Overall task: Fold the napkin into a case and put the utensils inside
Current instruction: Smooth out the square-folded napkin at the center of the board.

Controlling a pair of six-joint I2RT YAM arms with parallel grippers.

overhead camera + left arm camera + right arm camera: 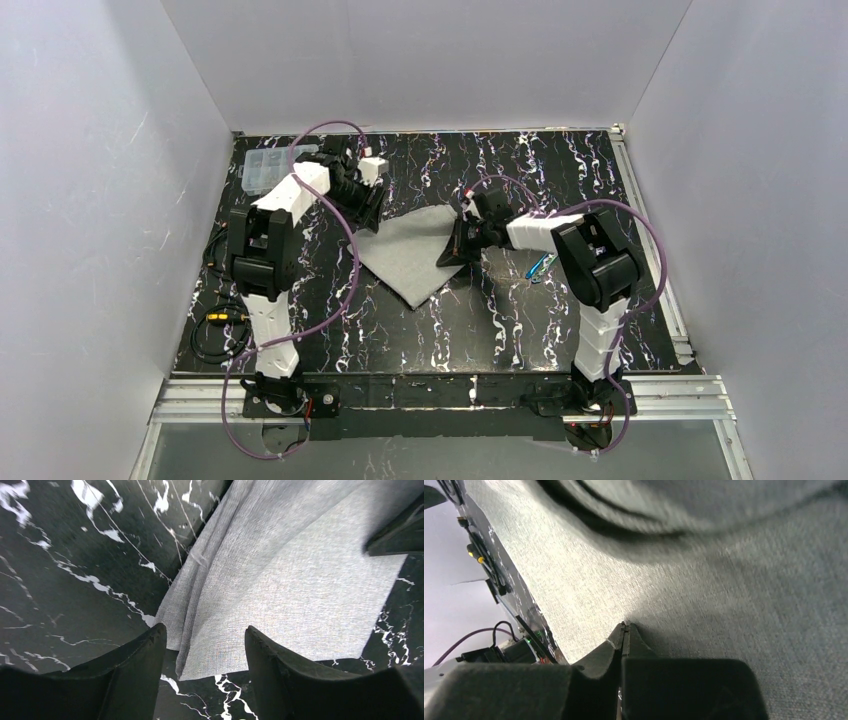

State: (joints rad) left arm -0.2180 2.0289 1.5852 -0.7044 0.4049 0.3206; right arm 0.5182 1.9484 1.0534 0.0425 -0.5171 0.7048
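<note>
The left gripper [204,630] hangs over the black, white-veined tabletop [65,555]. Its 2 dark fingers [132,670] rise from the bottom edge, set apart with nothing pinched between them. Beyond the gap lies the near end of the napkin [290,580], a light-grey woven cloth spreading up and to the right. It shows at least 2 layers: a narrow creased strip runs along its left side, and a broader flat sheet lies over it to the right. The left fingertip overlaps the strip's lower corner, but whether they touch cannot be told. A dark angular shape [400,530] covers the napkin's upper right corner.
</note>
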